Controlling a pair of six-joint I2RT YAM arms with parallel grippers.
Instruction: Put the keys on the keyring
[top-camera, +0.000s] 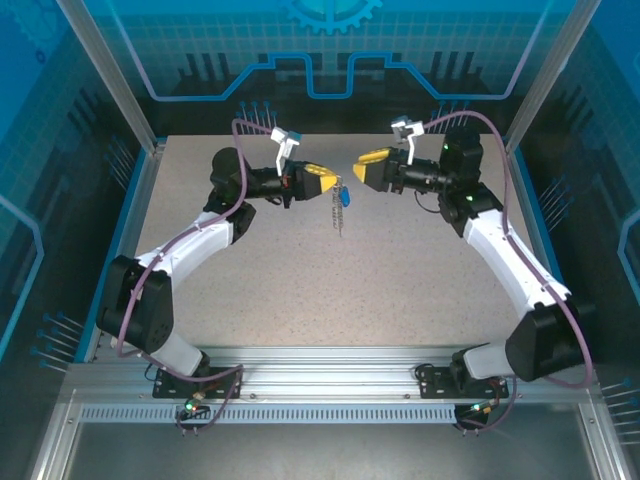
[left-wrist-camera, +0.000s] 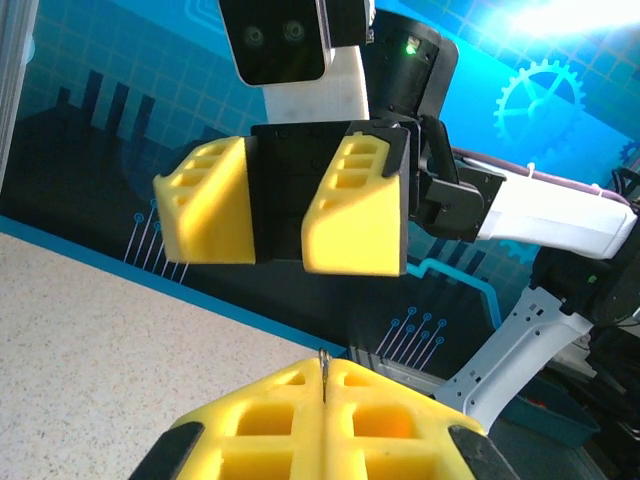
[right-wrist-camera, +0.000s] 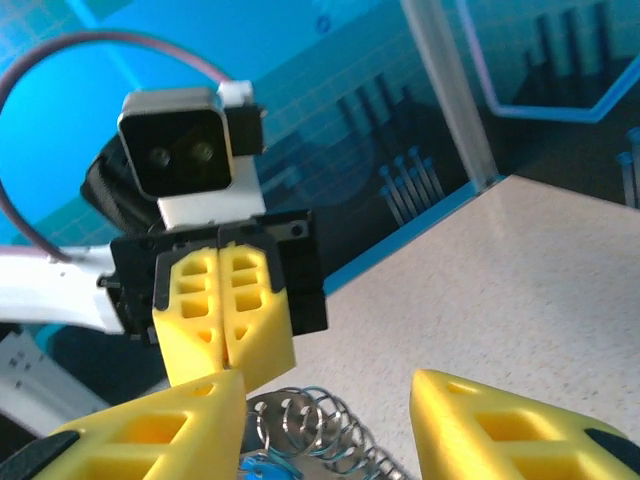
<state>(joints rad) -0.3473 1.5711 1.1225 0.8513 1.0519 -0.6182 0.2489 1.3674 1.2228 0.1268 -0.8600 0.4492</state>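
Left gripper clamped closed on the keyring, held above the counter. Its chain hangs straight down, with the blue key dangling against it. Right gripper faces it close by, jaws apart, holding nothing.

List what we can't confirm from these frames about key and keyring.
- Top view: key against the keyring hanging from the left gripper, too small to tell if threaded.
- Left wrist: metal sliver pokes from its shut fingers, rest hidden between them.
- Right wrist: key cut off by bottom edge, below silver coils.
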